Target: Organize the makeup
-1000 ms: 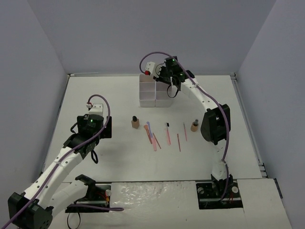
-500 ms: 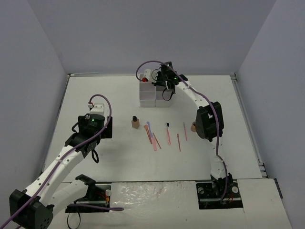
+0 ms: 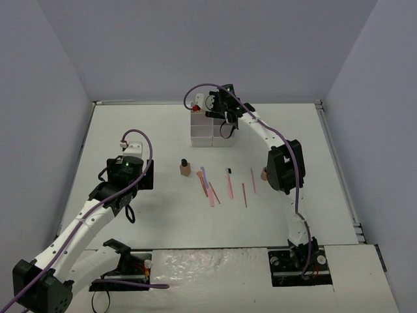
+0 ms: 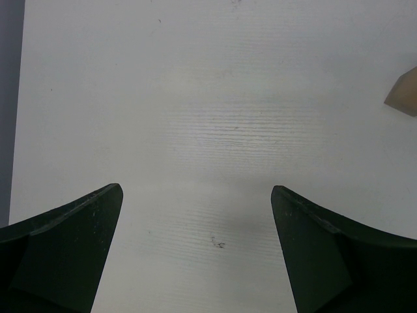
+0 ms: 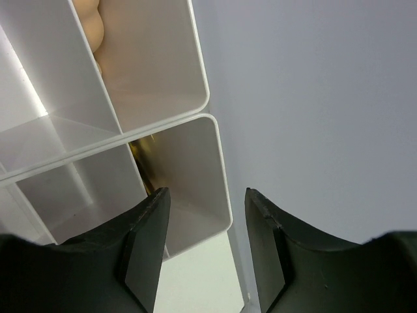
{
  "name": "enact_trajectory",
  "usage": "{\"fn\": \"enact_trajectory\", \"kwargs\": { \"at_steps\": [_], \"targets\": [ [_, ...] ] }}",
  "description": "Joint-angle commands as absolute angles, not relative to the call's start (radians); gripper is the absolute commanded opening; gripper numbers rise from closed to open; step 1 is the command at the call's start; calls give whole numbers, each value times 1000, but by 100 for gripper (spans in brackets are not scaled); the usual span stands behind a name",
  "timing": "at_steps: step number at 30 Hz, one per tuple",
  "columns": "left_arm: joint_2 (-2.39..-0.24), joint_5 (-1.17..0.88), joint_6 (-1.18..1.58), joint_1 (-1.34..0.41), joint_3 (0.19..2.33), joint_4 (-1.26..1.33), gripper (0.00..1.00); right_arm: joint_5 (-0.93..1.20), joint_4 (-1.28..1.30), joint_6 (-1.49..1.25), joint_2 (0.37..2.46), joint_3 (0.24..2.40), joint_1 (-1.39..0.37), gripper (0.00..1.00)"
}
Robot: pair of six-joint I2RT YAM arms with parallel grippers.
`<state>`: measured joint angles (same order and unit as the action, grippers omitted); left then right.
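Observation:
Makeup lies mid-table: a tan bottle with a black cap (image 3: 185,167), a second tan bottle (image 3: 264,173) half hidden behind my right arm, and several thin pink, blue and brown sticks (image 3: 208,186) (image 3: 244,194). My right gripper (image 3: 218,109) (image 5: 205,195) is open and empty above the back of the white compartment box (image 3: 207,132). The right wrist view shows a peach sponge (image 5: 88,23) in one compartment and a gold tube (image 5: 146,166) in another. My left gripper (image 3: 133,177) (image 4: 195,248) is open and empty over bare table, left of the first bottle (image 4: 404,94).
The white box's rim (image 5: 215,143) stands close to the grey back wall (image 5: 313,98). Grey walls close the table on the left, back and right. The arm bases and a rumpled white cover (image 3: 208,261) fill the near edge.
My right gripper has moved left and down over the compartment box, and its elbow now hides part of the right tan bottle. The left arm has not moved.

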<state>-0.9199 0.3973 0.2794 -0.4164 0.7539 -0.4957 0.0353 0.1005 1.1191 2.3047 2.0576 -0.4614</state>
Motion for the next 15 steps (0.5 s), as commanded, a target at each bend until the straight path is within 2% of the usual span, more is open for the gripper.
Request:
{"fn": "enact_trajectory", "kwargs": {
  "at_steps": [1,5,9,13,15],
  "targets": [
    [-914,407,267,-411,776,-455,97,5,20,1077,2244,2048,-484,48],
    [-908,410,267,-411,776,-456,97,3,12,944,2158,2011,-488,52],
    [-905,413,267,-410,776,-454,97,-44,11,625,2026,1912,-483,55],
    [-901,412,267,-410,776,-450,97,-68,11,360,1854,1761,-483,56],
    [-899,415,267,-409,776,-446,97,-94,11,233,1779,1611,-483,56]
  ]
}}
